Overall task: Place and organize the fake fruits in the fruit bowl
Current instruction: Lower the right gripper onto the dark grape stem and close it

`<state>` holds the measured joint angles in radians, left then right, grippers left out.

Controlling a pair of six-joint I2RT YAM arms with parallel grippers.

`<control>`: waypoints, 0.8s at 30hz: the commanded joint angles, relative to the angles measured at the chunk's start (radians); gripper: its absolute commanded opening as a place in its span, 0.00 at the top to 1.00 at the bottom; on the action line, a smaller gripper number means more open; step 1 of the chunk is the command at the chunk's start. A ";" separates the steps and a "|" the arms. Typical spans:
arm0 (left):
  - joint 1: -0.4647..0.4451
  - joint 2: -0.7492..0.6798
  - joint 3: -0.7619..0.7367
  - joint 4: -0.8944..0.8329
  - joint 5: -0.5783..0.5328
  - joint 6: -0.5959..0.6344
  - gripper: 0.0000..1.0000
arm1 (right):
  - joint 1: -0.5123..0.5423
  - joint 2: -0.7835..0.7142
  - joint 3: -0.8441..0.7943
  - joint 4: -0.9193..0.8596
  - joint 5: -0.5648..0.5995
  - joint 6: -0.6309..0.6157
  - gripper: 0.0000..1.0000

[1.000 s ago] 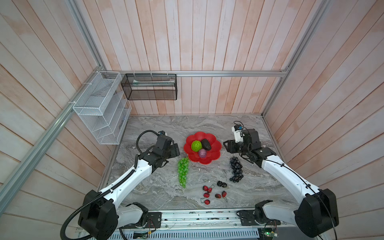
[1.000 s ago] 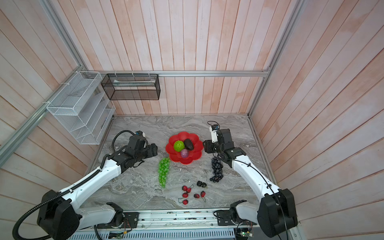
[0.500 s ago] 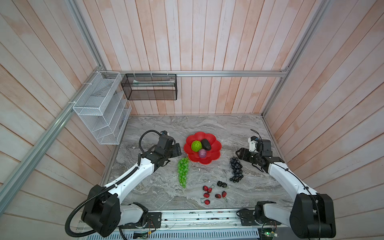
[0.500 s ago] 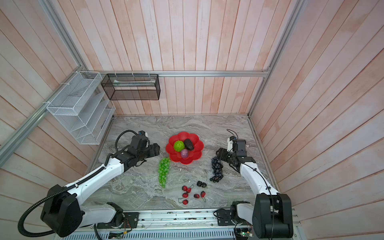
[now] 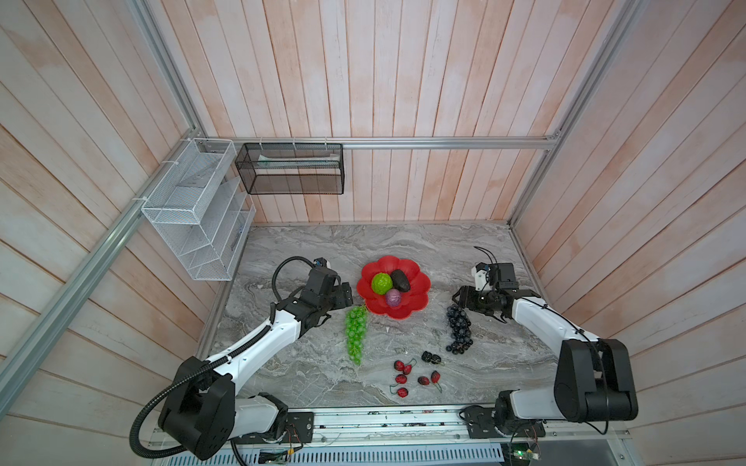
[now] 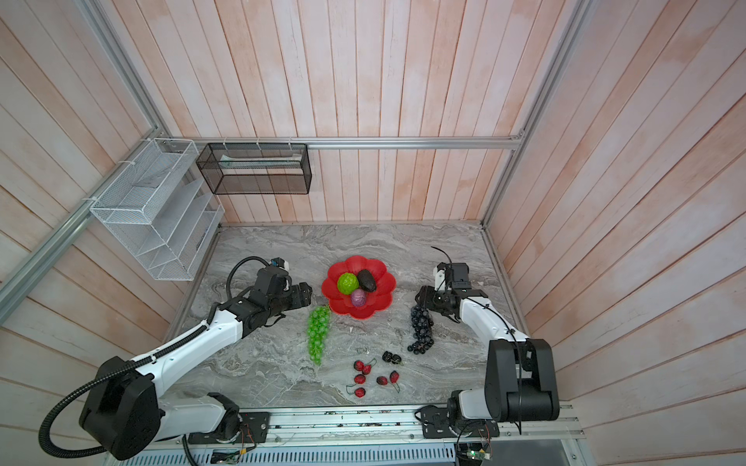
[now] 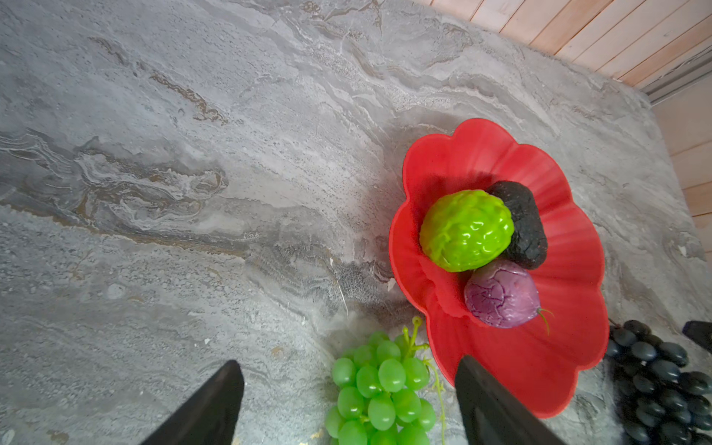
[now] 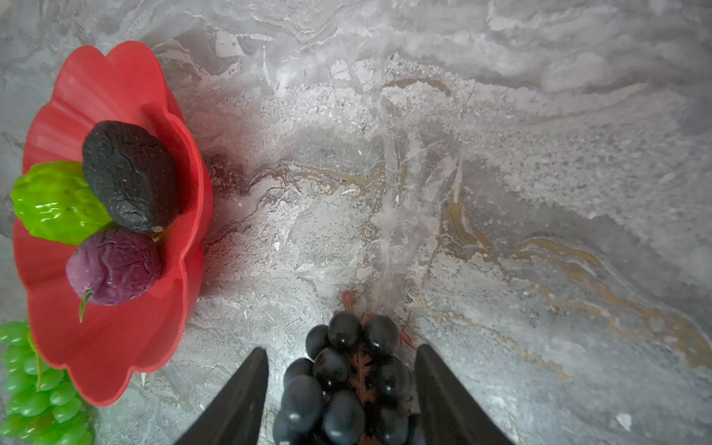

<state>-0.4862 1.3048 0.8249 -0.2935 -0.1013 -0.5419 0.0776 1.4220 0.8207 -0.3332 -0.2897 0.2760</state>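
a grey marble tabletop (image 5: 323,250) is shown from above, enclosed by wooden plank walls (image 5: 403,80). at far left a white wire rack (image 5: 189,210) is hung on the side wall, and a black mesh basket (image 5: 290,169) is hung just to its right on the back wall.

the left gripper (image 5: 344,296) is poised low over the table, just left of the fruit bowl (image 5: 418,290). its jaws are spread wide and nothing is gripped. in the left wrist view the stem end of the green grape bunch (image 7: 379,389) is framed between the two black fingers (image 7: 215,404). the bunch is laid on the table, with its stem right beside the bowl's rim.

in the red, petal-rimmed bowl at the centre three fruits are nestled together, touching: the bumpy lime-green ball (image 5: 381,283), the dark avocado-like oval (image 5: 400,280) and the small purple ball (image 5: 394,298).

nearer the front edge, the small red stemmed berries (image 5: 403,379) are scattered on the table, with the small black berries (image 5: 430,357) just beside them.

to the right of the bowl the dark blue-black grape bunch (image 5: 459,331) is laid on the table. its top end is straddled by the right gripper (image 8: 342,350), whose jaws are apart, one on each side of the grapes; a slim gap is seen on both sides.
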 commanded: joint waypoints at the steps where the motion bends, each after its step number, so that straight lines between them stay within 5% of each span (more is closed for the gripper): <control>1: 0.005 -0.003 -0.018 0.041 0.005 0.020 0.12 | 0.016 0.038 0.056 -0.068 0.057 -0.041 0.39; 13: 0.005 -0.003 -0.051 0.089 0.001 0.025 0.12 | 0.179 0.241 0.225 -0.216 0.292 -0.114 0.48; 24: 0.009 0.006 -0.056 0.100 -0.003 0.031 0.12 | 0.186 0.289 0.247 -0.242 0.354 -0.137 0.91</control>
<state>-0.4843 1.3048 0.7860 -0.2157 -0.1017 -0.5236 0.2611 1.7050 1.0428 -0.5301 0.0277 0.1459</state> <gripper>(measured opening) 0.884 0.109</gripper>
